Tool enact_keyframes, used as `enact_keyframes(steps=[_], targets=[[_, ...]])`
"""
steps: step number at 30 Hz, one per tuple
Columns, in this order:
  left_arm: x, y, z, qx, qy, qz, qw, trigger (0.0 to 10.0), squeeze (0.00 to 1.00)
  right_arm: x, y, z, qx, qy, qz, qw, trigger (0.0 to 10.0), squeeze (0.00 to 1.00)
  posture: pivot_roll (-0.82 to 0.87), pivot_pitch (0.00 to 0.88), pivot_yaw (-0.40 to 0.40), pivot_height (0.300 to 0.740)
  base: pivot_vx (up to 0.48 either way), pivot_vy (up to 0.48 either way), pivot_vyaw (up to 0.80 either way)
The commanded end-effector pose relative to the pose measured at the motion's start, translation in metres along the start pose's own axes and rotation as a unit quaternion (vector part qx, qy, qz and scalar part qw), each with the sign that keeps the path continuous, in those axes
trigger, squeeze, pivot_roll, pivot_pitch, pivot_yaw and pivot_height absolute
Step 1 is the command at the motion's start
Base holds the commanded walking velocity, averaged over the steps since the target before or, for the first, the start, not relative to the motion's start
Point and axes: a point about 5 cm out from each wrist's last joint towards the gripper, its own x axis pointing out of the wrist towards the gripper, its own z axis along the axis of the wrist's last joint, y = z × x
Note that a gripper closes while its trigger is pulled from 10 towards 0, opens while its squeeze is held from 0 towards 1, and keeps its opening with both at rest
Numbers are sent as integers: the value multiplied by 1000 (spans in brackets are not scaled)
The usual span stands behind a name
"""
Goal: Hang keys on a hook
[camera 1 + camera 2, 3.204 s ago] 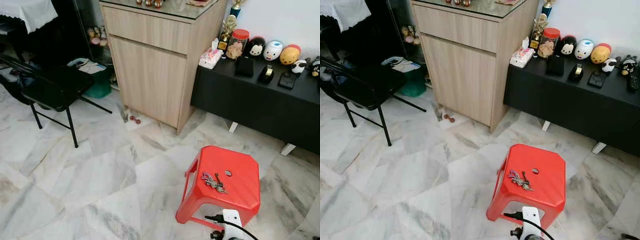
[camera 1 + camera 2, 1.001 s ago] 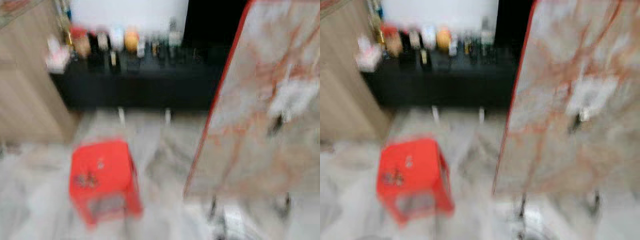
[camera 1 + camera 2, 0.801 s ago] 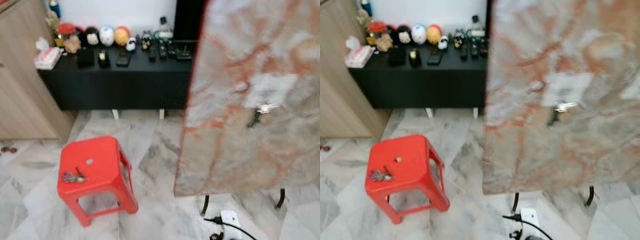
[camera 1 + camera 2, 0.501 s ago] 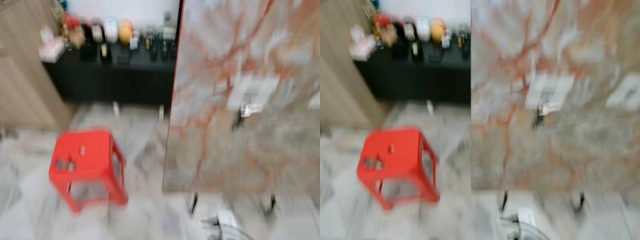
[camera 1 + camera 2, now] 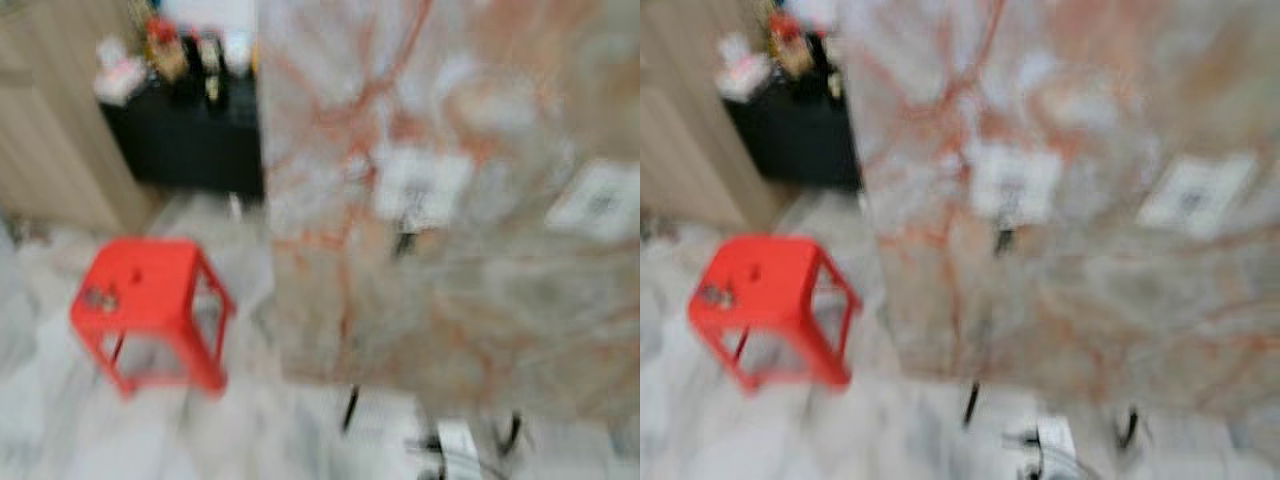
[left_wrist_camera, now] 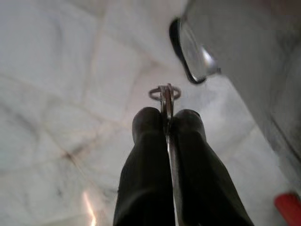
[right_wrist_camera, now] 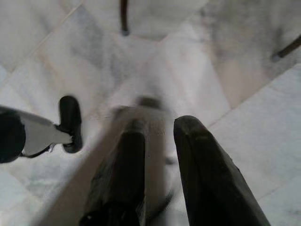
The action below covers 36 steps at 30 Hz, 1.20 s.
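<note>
My left gripper [image 6: 165,115] is shut on a metal key with a small ring [image 6: 164,92] sticking out past its fingertips, above the marble floor. In the blurred eye views a big marble-patterned board [image 5: 450,200] stands upright on thin black legs. It carries a white plate with a dark hook [image 5: 405,238] near its middle. To its left stands a red stool [image 5: 145,310] with a small dark bunch [image 5: 98,296] on its seat, too blurred to make out. My right gripper [image 7: 160,129] hangs over the floor, open, with nothing between its fingers.
A black low cabinet [image 5: 190,145] with small ornaments stands behind the stool, next to a wooden cupboard [image 5: 50,130]. A white part of my own arm with a black cord [image 5: 1050,440] shows above the floor by the board's legs [image 7: 123,16]. A second white patch [image 5: 600,200] sits further right on the board.
The whole picture has slid left, so the camera has turned right; the board now takes up more of the view. The stool has kept its place beside the board.
</note>
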Motion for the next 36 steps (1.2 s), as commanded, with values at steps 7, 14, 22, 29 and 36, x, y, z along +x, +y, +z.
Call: enact_keyframes(steps=[7, 14, 22, 29, 36], targets=[[1, -7, 0, 4, -1, -5, 1000, 10000, 0, -1, -6, -3, 12, 0, -13, 1000, 10000, 0, -5, 62, -28, 740, 0, -480, 0], [1, -9, 2, 4, -4, -5, 1000, 10000, 0, -1, -7, -2, 20, -3, -16, 1000, 10000, 0, -7, 75, -35, 740, 0, -480, 0], [2, -15, 8, 5, -12, -10, 1000, 10000, 0, -1, -7, -2, 23, 1, -13, 1000, 10000, 0, -10, 94, -38, 740, 0, -480, -206], [3, -16, 18, 12, -26, -1, 1000, 10000, 0, -1, -7, 0, 27, -8, -12, 1000, 10000, 0, -11, 99, -37, 740, 0, -480, -444], [2, -2, 30, 20, -48, 30, 998, 10000, 0, -1, -7, 0, 27, -9, -11, 1000, 10000, 0, -13, 100, -39, 740, 0, -362, 0]])
